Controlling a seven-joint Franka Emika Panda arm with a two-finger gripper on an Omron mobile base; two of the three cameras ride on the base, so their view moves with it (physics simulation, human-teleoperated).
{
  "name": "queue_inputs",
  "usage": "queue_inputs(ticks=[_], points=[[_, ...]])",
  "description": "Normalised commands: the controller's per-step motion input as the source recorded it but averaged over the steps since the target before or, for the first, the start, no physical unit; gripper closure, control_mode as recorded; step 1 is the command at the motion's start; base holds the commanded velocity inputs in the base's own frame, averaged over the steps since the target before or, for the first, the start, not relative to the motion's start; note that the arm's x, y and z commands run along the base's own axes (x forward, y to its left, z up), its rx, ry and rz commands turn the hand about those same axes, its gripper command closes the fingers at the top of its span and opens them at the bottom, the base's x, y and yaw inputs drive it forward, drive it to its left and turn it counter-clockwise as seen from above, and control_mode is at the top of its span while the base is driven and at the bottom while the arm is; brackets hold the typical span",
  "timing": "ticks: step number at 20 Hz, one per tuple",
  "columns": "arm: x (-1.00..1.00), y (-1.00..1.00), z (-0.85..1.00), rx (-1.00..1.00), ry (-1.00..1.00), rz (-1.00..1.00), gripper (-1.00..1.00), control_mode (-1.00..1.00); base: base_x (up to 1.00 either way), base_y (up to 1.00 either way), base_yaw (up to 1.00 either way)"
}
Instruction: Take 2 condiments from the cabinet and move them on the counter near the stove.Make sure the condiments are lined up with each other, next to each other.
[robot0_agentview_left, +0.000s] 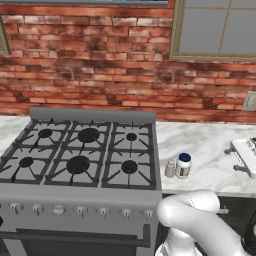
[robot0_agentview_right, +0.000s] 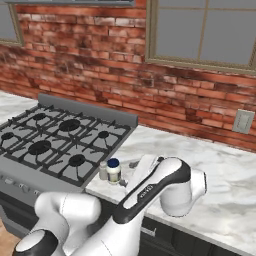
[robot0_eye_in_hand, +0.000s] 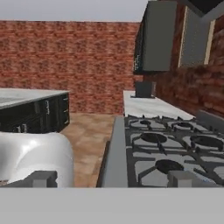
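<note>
Now shaker (robot0_agentview_left: 170, 168), jar (robot0_agentview_left: 183, 165) upright, side by side beside stove (robot0_agentview_left: 80, 155).

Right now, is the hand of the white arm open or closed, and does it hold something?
Hand: open, its two dark finger tips stand wide apart with nothing between them; it holds nothing.

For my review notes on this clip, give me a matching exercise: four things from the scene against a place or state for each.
Things:
1. shaker
2. jar
3. stove
4. tool

Place or state:
A. open, holding nothing
B. on the counter, between stove and jar
C. left of both condiments
D. beside the shaker, away from the stove

Pairs: 1-B, 2-D, 3-C, 4-A
</note>
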Motion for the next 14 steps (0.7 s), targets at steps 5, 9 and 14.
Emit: queue_inputs(ticks=[5,9,14], points=[[-0.03,0.11,1.00,-0.09,-0.25,-0.04,-1.00,-1.00,0.00,0.00,0.00],[0.00,0.18,0.89,-0.10,-0.04,-0.06,-1.00,-1.00,0.00,0.00,0.00],[0.00,0.41,0.41,-0.19,0.11,-0.10,-1.00,-1.00,0.00,0.00,0.00]])
